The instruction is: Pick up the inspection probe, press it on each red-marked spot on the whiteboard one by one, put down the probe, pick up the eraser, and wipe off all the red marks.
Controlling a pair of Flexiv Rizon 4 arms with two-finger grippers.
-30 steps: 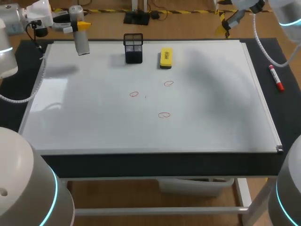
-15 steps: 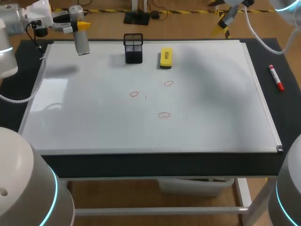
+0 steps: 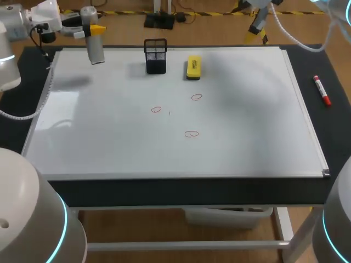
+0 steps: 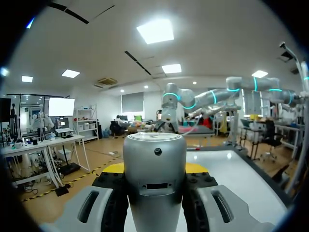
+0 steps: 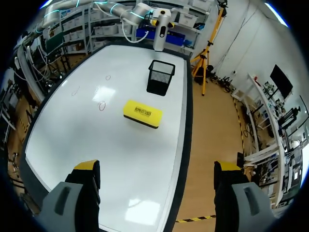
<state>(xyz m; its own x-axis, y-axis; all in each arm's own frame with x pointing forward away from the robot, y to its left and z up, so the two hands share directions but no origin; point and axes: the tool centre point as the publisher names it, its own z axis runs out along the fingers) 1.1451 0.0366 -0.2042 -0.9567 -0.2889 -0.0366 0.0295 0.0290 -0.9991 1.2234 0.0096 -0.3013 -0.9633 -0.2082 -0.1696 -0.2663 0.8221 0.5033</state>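
A grey cylindrical inspection probe point(image 3: 94, 41) hangs upright over the whiteboard's point(image 3: 247, 126) far left corner. My left gripper point(image 3: 92, 29) is shut on it, and in the left wrist view the probe point(image 4: 154, 183) fills the gap between the fingers of that gripper point(image 4: 154, 168). Three red marks point(image 3: 156, 109) point(image 3: 197, 97) point(image 3: 191, 133) lie near the board's middle. The yellow eraser point(image 3: 193, 67) rests at the far edge, ahead of my right gripper point(image 5: 157, 166), which stands open and holds nothing. In the head view that right gripper point(image 3: 256, 23) hovers beyond the board's far edge.
A black mesh pen holder point(image 3: 156, 55) stands just left of the eraser, also seen beyond the eraser point(image 5: 141, 113) as the mesh holder point(image 5: 160, 77). A red marker point(image 3: 322, 90) lies on the black table surface right of the board.
My right arm has moved leftward and a little lower, still beyond the board's far edge. The left arm and the probe have stayed put.
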